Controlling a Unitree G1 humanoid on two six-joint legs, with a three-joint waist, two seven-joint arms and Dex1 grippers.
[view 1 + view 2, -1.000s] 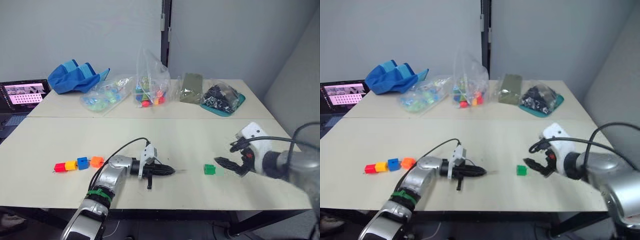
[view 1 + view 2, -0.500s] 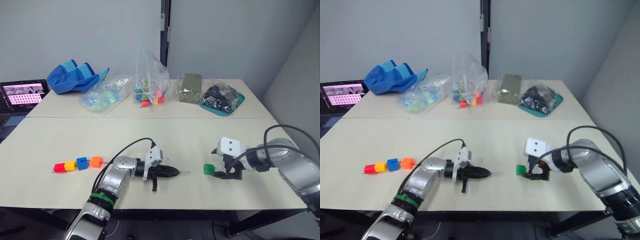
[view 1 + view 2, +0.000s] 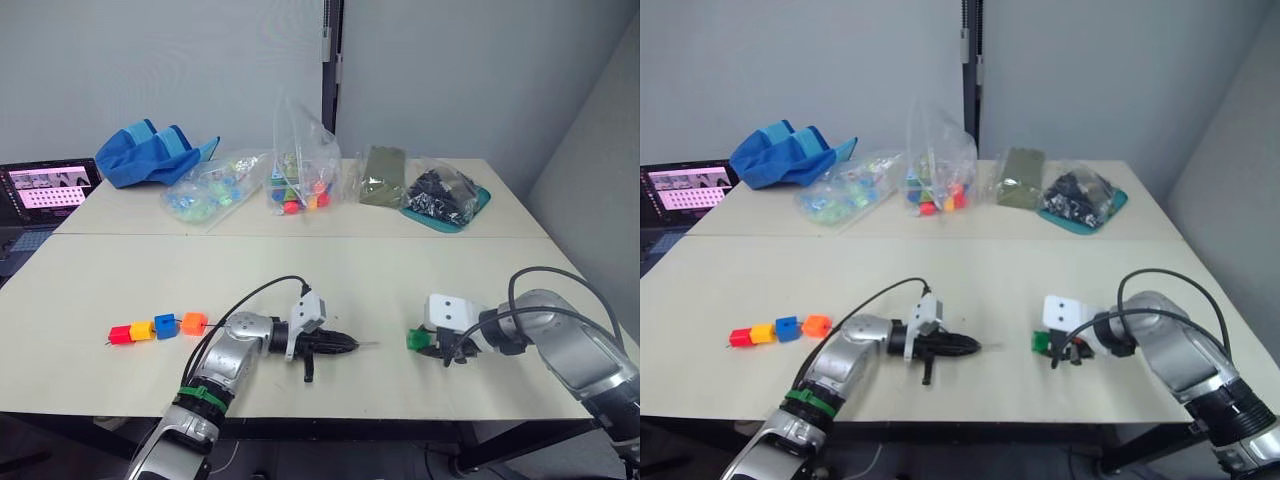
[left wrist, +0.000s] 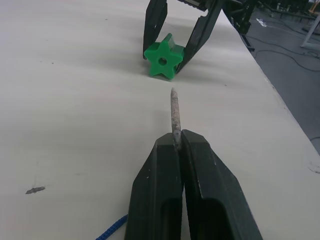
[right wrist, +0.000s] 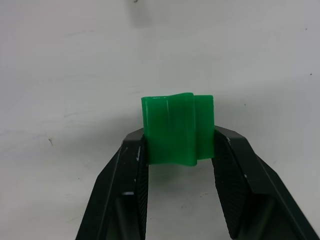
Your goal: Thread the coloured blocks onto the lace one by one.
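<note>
A green star-shaped block (image 3: 416, 339) lies on the table right of centre, its hole facing the lace tip. My right gripper (image 5: 177, 146) is shut on it, one finger pressed against each side (image 4: 162, 62). My left gripper (image 4: 176, 142) is shut on the lace's stiff pale tip (image 4: 174, 112), which points at the green block from a short distance. The dark blue lace (image 4: 112, 229) trails back from the fingers. Red (image 3: 120, 335), yellow (image 3: 141, 330), blue (image 3: 165, 326) and orange (image 3: 193, 322) blocks sit in a row at the front left.
Along the back stand clear bags of colourful pieces (image 3: 300, 170), a blue cloth (image 3: 150, 153), an olive pack (image 3: 382, 175) and a teal tray of black parts (image 3: 443, 197). A laptop (image 3: 45, 187) sits off the far left. The table's front edge lies just below both grippers.
My right gripper has swung left to the green block and closed its fingers on the block's sides. My left gripper shifted slightly right with the lace tip and now holds still.
</note>
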